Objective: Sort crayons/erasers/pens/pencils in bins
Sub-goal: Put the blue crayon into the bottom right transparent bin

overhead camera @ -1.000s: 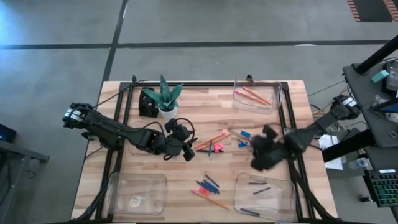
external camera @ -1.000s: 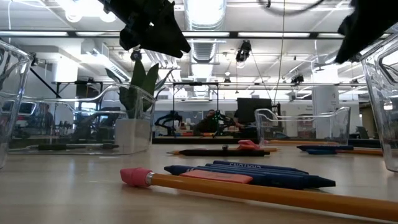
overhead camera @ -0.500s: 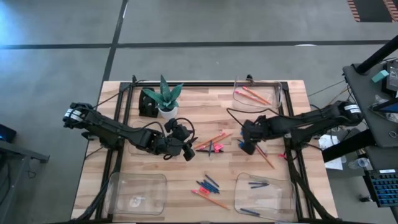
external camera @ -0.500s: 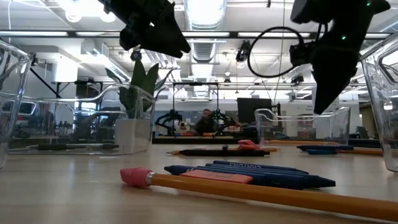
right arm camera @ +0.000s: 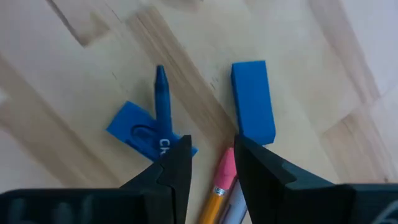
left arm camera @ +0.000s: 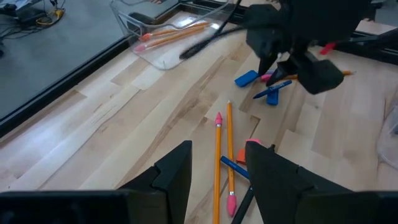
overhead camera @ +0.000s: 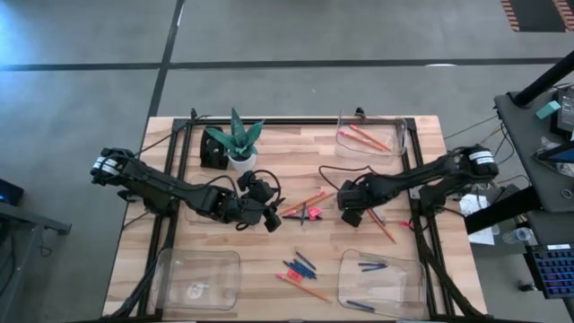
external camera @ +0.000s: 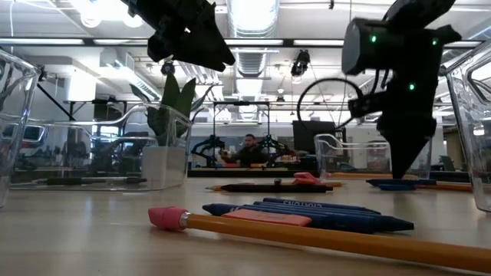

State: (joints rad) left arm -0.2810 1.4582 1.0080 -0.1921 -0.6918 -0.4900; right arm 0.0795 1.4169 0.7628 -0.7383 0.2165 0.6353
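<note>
My right gripper (right arm camera: 211, 142) is open and hovers low over the table's middle right (overhead camera: 348, 213). Just beyond its fingers lie a blue eraser (right arm camera: 254, 99), a blue crayon (right arm camera: 163, 106) across a second blue eraser (right arm camera: 140, 130), and a pencil's pink end (right arm camera: 225, 169) between the fingers, untouched. My left gripper (overhead camera: 272, 220) is open and raised above the table's middle (left arm camera: 219, 146), over two orange pencils (left arm camera: 217, 158). The far right bin (overhead camera: 369, 136) holds orange pencils. The near right bin (overhead camera: 381, 283) holds dark blue crayons.
A potted plant (overhead camera: 235, 144) stands at the far left. A clear bin (overhead camera: 197, 278) sits at the near left. Blue crayons (overhead camera: 300, 265) and a pencil (overhead camera: 305, 287) lie near the table's near edge. Another pencil (overhead camera: 381, 224) lies beside the right gripper.
My right gripper has swung from the table's right side toward its middle and come down, fingers pointing down, until it hangs just over the blue erasers and crayon. The left arm has kept still and a blue crayon in the near right bin has moved close to another.
</note>
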